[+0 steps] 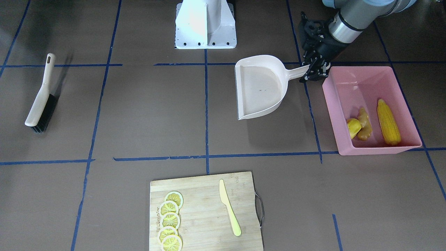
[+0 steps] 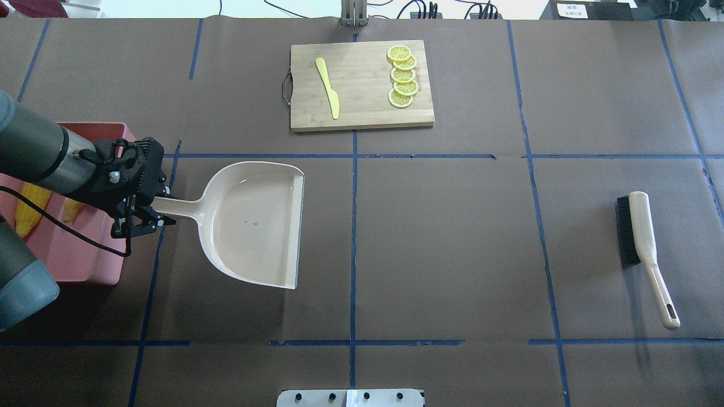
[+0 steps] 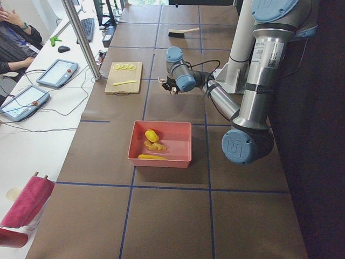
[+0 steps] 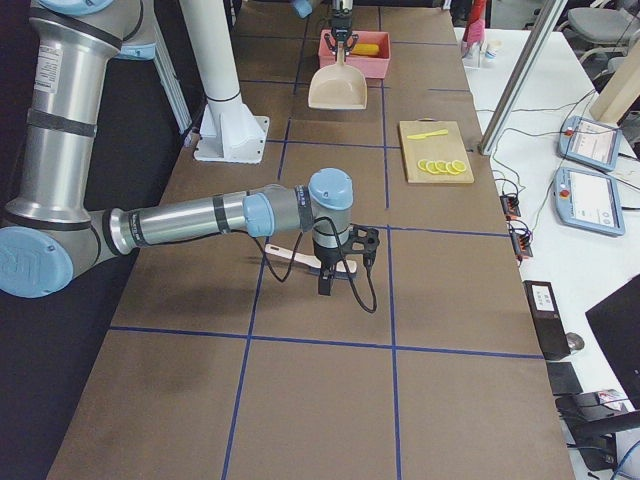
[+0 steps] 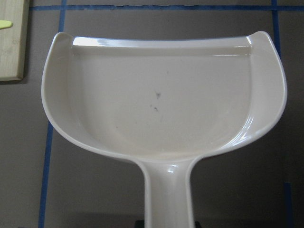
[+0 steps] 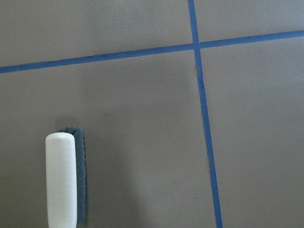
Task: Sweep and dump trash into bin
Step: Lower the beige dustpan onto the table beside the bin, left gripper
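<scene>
Plainly the sweeping and dumping look done, so the remaining risks lie in putting the tools down. The left gripper (image 1: 311,72) is clenched on the very end of the handle of the dustpan (image 1: 259,87), just beside a corner of the bin (image 1: 379,150). A careless swing of the wrist toward that side could nudge the tub or catch its rim. Held so far from its wide scoop, the pan could also pivot between the fingers. Its shadow on the table (image 1: 139,115) hints that it is well raised, so letting go from there would probably make it clatter down. The right gripper (image 4: 328,280) shows only in the right side view, hanging over the brush (image 1: 40,101), and it is released, not clamped.

All the trash lies inside the pink bin, at the end away from the robot. The corn cob (image 1: 388,122) is long and yellow with ridged kernels, and it lies lengthwise, apart from the other two pieces. The potato (image 1: 353,128) is lumpy and yellow, and it touches the tan, knobbly ginger root (image 1: 364,123). The scoop is bare except for a few dark specks.
</scene>
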Tool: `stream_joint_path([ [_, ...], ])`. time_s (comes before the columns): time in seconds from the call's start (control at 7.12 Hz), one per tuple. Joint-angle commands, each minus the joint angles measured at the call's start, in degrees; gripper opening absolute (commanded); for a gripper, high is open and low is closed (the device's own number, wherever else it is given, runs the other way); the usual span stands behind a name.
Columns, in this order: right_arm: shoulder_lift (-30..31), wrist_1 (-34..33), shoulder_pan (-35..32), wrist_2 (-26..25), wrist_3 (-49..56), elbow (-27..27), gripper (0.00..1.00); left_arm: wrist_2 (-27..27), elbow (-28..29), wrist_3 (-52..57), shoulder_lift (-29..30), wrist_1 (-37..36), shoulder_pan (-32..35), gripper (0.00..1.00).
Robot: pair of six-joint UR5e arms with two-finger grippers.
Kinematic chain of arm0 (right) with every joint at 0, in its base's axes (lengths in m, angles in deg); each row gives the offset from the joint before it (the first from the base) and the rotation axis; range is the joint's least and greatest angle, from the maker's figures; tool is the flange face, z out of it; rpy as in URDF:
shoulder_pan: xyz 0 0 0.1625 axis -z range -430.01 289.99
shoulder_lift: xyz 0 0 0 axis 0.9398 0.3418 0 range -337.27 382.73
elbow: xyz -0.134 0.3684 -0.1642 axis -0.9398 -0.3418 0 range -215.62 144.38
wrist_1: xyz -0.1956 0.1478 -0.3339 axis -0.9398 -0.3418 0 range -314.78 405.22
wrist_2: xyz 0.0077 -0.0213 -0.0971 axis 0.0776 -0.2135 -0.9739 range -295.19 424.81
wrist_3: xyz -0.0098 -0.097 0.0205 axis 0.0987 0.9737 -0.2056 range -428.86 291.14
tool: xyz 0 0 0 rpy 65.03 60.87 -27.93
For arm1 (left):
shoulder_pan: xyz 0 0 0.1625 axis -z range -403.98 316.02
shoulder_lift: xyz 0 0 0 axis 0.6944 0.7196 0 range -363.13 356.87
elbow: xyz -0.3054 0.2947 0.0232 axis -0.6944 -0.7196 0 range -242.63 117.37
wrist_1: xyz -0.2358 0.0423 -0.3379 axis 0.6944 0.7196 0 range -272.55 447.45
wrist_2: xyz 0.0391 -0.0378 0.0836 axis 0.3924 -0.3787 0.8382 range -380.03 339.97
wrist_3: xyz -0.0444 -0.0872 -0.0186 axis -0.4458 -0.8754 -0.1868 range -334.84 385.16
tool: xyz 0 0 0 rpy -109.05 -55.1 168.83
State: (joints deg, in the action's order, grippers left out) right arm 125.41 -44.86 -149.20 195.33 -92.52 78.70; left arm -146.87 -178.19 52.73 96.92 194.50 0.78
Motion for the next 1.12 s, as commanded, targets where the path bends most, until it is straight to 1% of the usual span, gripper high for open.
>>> stream_joint_path([
  [0.0,0.1,0.0,0.0,0.0,-0.1,0.1,1.00,-0.8,4.7,-1.7,0.8,5.4,-2.6,0.03],
  [0.14,0.1,0.0,0.0,0.0,-0.1,0.0,1.00,-0.8,5.3,-2.2,1.5,5.5,-4.2,0.04],
  [0.42,0.0,0.0,0.0,0.0,-0.2,0.0,1.00,-0.4,7.8,-2.2,2.3,5.5,-4.9,0.05],
  [0.84,0.0,0.0,0.0,-0.1,-0.2,0.1,1.00,-0.4,11.4,-5.8,5.1,9.7,-5.4,0.05],
  [0.98,0.0,0.0,0.0,-0.2,-0.1,0.1,1.00,-0.3,13.2,-6.8,5.3,12.1,-5.4,0.08],
])
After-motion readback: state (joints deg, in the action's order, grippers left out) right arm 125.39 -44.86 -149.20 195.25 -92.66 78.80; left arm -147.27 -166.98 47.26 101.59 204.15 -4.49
